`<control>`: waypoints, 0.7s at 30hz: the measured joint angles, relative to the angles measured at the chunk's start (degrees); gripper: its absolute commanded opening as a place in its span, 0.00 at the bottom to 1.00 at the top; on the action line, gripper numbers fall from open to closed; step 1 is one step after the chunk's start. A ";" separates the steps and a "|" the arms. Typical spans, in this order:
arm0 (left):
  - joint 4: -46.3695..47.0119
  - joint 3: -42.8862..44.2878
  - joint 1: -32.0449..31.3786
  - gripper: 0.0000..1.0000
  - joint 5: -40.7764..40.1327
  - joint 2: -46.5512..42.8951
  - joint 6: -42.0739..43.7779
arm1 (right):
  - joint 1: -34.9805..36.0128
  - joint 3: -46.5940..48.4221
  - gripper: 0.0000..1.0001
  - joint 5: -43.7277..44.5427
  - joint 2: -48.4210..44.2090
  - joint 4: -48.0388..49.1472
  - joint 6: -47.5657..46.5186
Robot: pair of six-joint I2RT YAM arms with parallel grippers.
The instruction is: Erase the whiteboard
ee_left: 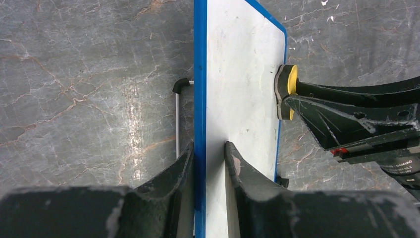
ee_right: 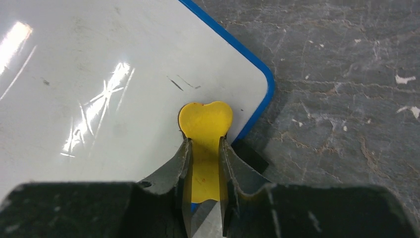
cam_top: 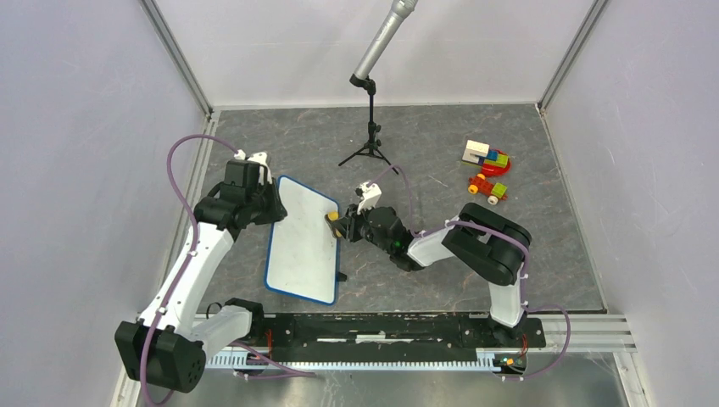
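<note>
Fingers (ee_right: 174, 166) of the right gripper (ee_right: 204, 145) clench a yellow eraser (ee_right: 205, 118), pressed against the whiteboard (cam_top: 301, 246) near its far right corner. The left gripper (ee_left: 210, 148) pinches the board's far left rim. The board sits left of centre on the table (cam_top: 560, 212). It looks mostly clean, with only a few faint strokes (ee_right: 181, 83) beside the eraser left to wipe.
</note>
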 measured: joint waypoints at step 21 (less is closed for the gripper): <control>-2.97 3.30 0.37 0.02 1.57 3.45 0.00 | -1.16 1.73 0.19 -0.55 1.51 1.90 0.55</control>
